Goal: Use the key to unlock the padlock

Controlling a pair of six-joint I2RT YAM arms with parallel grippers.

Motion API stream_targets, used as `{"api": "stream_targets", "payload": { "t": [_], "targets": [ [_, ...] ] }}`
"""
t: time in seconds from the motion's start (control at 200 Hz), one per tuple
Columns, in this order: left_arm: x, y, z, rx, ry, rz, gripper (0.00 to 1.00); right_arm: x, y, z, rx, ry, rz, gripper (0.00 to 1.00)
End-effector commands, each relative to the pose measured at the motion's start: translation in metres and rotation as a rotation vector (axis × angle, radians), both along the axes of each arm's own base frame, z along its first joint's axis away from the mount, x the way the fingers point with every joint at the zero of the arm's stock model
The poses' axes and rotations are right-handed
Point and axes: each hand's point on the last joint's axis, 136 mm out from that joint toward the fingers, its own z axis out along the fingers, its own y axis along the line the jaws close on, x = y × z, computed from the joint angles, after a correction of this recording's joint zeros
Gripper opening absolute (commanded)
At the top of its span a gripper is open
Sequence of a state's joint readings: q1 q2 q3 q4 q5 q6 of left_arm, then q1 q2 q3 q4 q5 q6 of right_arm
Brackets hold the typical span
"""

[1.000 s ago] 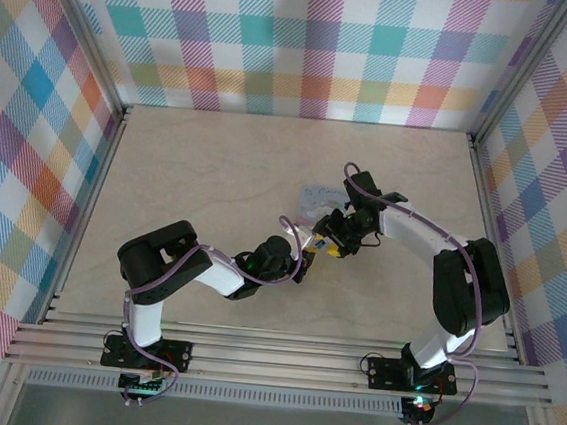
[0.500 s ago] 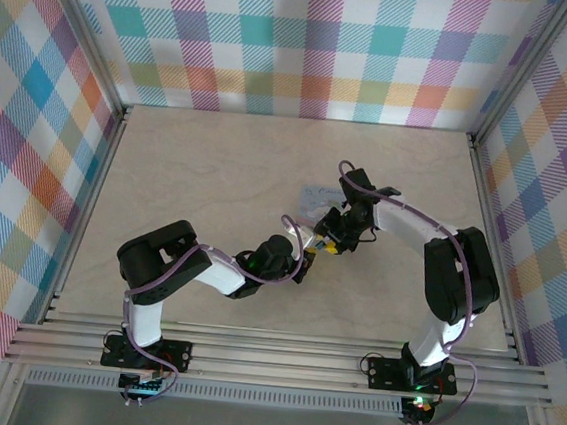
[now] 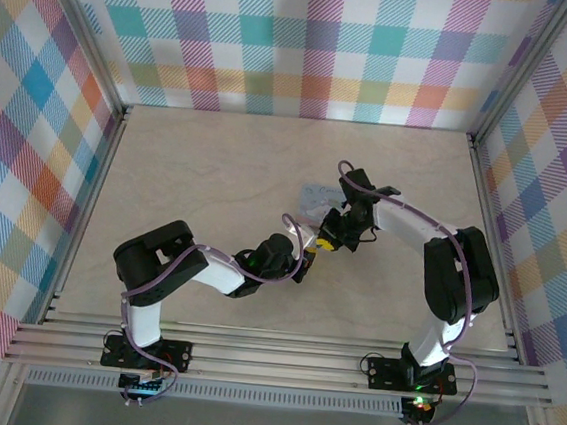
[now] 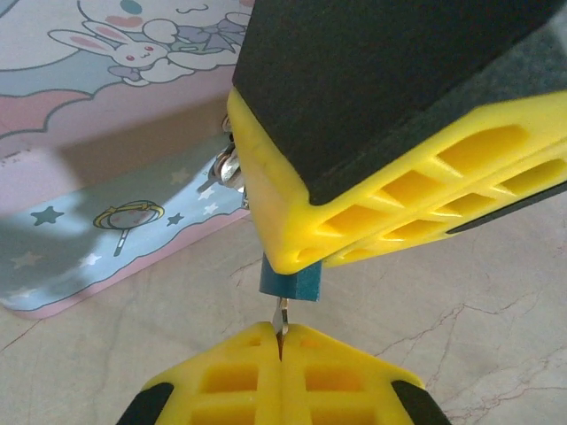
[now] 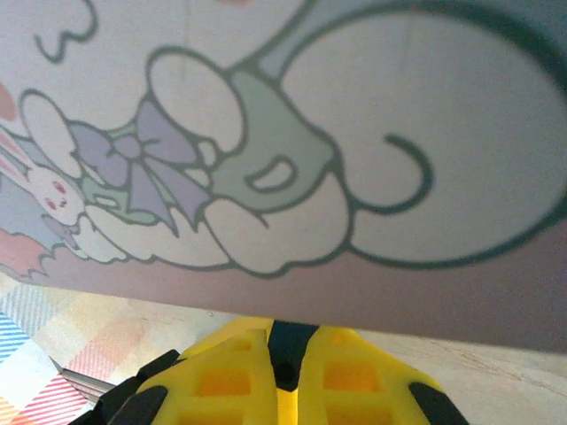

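While the left gripper (image 4: 280,347) pinches it between closed jaws, a thin dark metal key (image 4: 281,315) touches a small dark blue padlock block (image 4: 291,283).
The right gripper (image 5: 285,347) clamps the padlock in near-closed jaws, just beside the near edge of a pale-blue cartoon-print tin (image 4: 106,239) at mid-table.

Matt blue padlock (image 4: 290,285); shiny metal key (image 4: 281,315); smooth marbled table (image 4: 461,297).

Cartoon tin (image 4: 97,221) just behind padlock (image 4: 290,283), bare tabletop (image 3: 188,163) leftward.
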State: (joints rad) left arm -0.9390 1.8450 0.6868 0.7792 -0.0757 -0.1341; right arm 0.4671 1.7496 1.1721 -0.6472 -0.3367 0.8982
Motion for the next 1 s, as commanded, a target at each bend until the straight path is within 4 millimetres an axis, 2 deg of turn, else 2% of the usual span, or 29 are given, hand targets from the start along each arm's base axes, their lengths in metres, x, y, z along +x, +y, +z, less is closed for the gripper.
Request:
{"api": "stream_targets", "payload": {
  "t": [0.0,0.075,0.175,0.28,0.375,0.41,0.615,0.785,0.995],
  "targets": [
    [0.008,-0.009,0.036,-0.069,-0.052,-0.005,0.00,-0.010,-0.006,-0.009,-0.036,0.018,0.002,0.00],
    [0.008,-0.009,0.035,-0.065,-0.040,-0.008,0.00,-0.010,-0.006,-0.010,-0.017,-0.002,-0.025,0.00],
    [0.007,-0.010,0.037,-0.058,-0.025,-0.011,0.09,-0.008,-0.007,-0.010,-0.001,-0.028,-0.059,0.00],
    [0.009,-0.002,0.040,-0.048,0.008,0.027,0.33,-0.006,-0.010,-0.009,0.003,-0.058,-0.101,0.00],
    [0.012,0.011,0.049,-0.076,0.044,0.074,0.49,-0.002,-0.013,-0.008,0.010,-0.083,-0.142,0.00],
    [0.013,0.017,0.053,-0.083,0.055,0.091,0.60,0.000,-0.013,-0.008,0.011,-0.089,-0.157,0.00],
    [0.010,0.048,0.082,-0.028,0.086,0.132,0.99,0.025,-0.007,-0.003,0.047,-0.148,-0.248,0.00],
    [0.008,0.083,0.100,0.027,0.108,0.207,1.00,0.039,-0.007,0.000,0.060,-0.193,-0.320,0.00],
    [0.003,0.116,0.108,0.067,0.131,0.278,1.00,0.039,-0.021,0.003,0.035,-0.241,-0.399,0.00]
  ]
}}
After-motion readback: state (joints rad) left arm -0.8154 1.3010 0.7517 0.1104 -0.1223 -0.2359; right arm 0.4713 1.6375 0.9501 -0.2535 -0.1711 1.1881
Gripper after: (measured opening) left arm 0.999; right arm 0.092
